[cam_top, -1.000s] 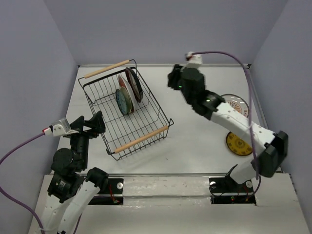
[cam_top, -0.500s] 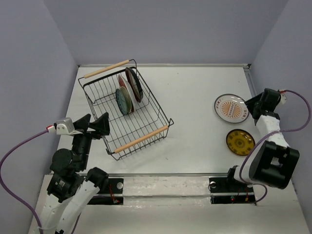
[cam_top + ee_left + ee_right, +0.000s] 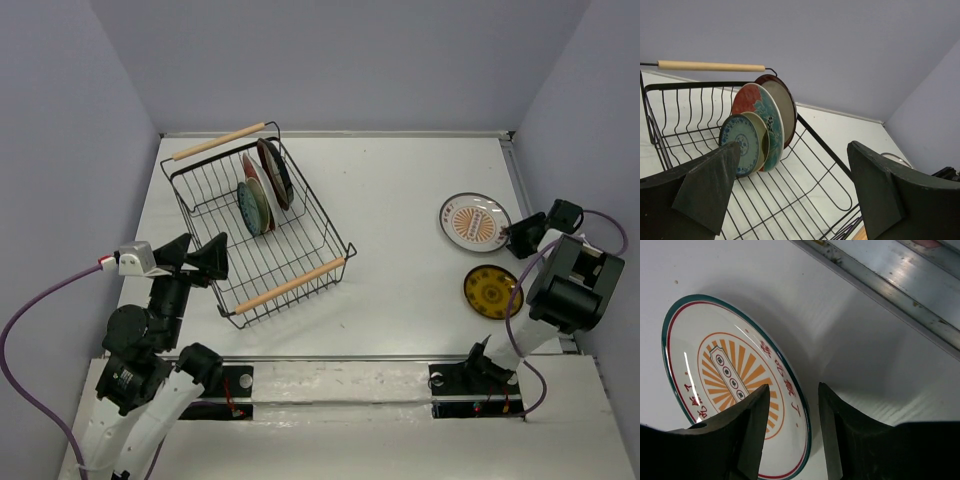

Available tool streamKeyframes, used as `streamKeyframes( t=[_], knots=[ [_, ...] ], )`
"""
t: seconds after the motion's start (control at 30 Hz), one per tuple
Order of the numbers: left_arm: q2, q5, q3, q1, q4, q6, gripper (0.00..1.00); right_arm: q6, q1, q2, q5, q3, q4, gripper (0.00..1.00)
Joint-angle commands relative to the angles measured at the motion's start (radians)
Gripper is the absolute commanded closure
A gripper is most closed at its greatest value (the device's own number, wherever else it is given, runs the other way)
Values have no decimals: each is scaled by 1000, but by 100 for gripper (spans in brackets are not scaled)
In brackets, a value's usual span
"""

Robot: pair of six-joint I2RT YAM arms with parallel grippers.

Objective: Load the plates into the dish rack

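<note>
The black wire dish rack (image 3: 262, 264) stands at the left. Four plates stand on edge in it: maroon-rimmed (image 3: 276, 172), red-and-teal floral (image 3: 261, 186), cream, small teal-blue (image 3: 250, 209). They also show in the left wrist view: maroon-rimmed (image 3: 783, 102), floral (image 3: 759, 106), cream (image 3: 762, 138), teal-blue (image 3: 741, 145). The white sunburst plate (image 3: 474, 222) and the yellow plate (image 3: 491, 292) lie flat at the right. My right gripper (image 3: 524, 238) is open, low at the sunburst plate (image 3: 715, 370), its jaws astride the plate's near rim. My left gripper (image 3: 200, 258) is open and empty, beside the rack's near left side.
The rack has two wooden rod handles, one at the back (image 3: 220, 141) and one at the front (image 3: 290, 285). A metal rail (image 3: 890, 290) runs along the table's right edge close to my right gripper. Purple walls close in the table on three sides.
My right arm has swung from the back middle of the table to the right edge and come down at the sunburst plate. My left gripper has shifted slightly.
</note>
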Motion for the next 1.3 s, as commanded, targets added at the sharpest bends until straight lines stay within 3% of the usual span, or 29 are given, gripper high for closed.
streamKeyframes(
  t=[0.0,0.07,0.17,0.2,0.27,0.43,0.57,0.73,0.87,1.1,1.27],
  knots=[
    [8,17,0,-5,61,19,1,2,-2,90,-145,43,81,52],
    [12,22,0,-6,64,16,1,18,-2,115,-176,43,121,55],
    [20,36,-3,-6,72,9,1,36,-2,144,-201,35,150,67],
    [24,39,-4,-6,73,8,1,44,-2,146,-201,26,173,80],
    [38,45,-7,-5,76,5,1,73,-2,122,-201,-15,240,93],
    [95,42,-1,-3,65,-1,1,140,8,-19,-208,-61,318,93],
    [123,88,0,9,78,-1,1,206,103,-222,-185,-86,362,93],
    [150,209,-6,35,113,-41,1,243,362,-472,-98,-58,354,93],
    [236,307,3,43,130,-63,1,233,514,-576,-34,-2,336,93],
    [405,505,91,45,191,-187,2,196,807,-580,-92,109,317,93],
    [471,542,91,46,254,-267,1,202,947,-549,-171,121,353,93]
  ],
)
